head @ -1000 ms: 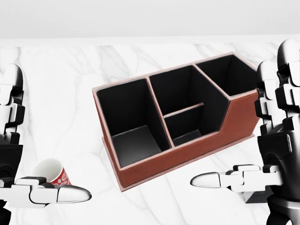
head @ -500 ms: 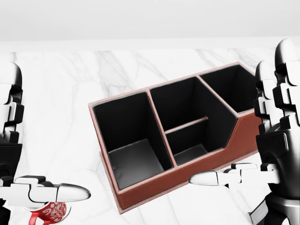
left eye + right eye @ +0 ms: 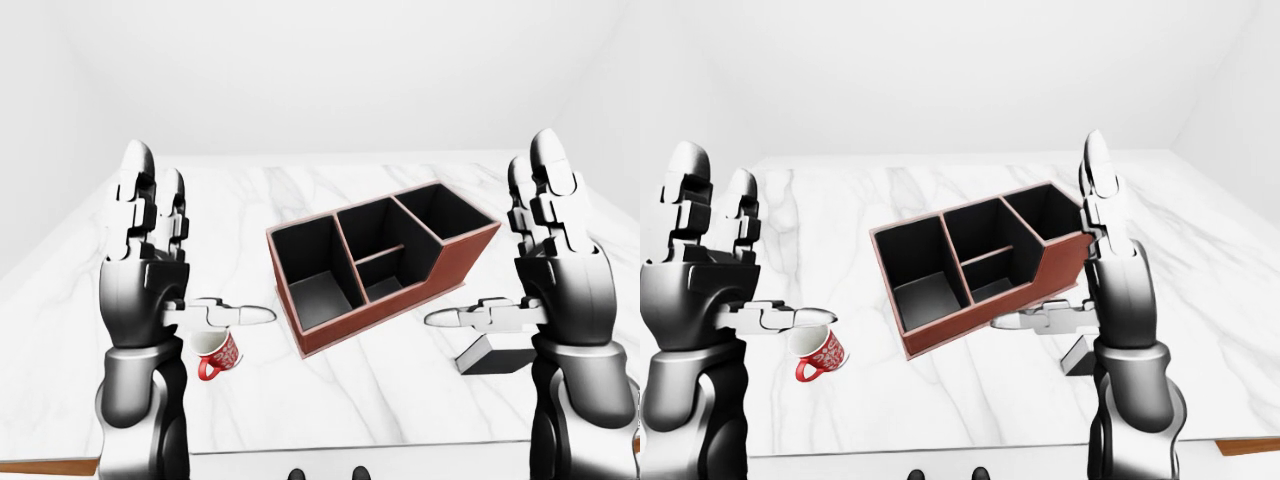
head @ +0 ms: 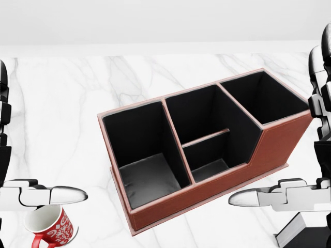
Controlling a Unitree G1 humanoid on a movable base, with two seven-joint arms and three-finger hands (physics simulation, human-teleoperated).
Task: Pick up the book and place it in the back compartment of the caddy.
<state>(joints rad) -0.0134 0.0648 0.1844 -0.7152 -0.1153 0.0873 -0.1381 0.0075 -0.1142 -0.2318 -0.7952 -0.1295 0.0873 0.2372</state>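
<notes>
the book (image 3: 497, 356), dark-covered with pale page edges, stands upright on the marble table (image 3: 400, 395), to the caddy's lower right in the left-eye view. the right hand (image 3: 556, 262) stands upright just above and beside it, fingers spread and raised, one finger jutting sideways toward the caddy; it holds nothing, and i cannot tell whether it touches the book. the caddy (image 4: 201, 150), red-brown outside and black inside, sits angled on the table, its compartments empty. the left hand (image 3: 148, 254) is raised to the caddy's left, fingers open, gripping nothing. a red patterned mug (image 3: 216, 353) stands to the caddy's lower left, just below that hand's sideways finger.
</notes>
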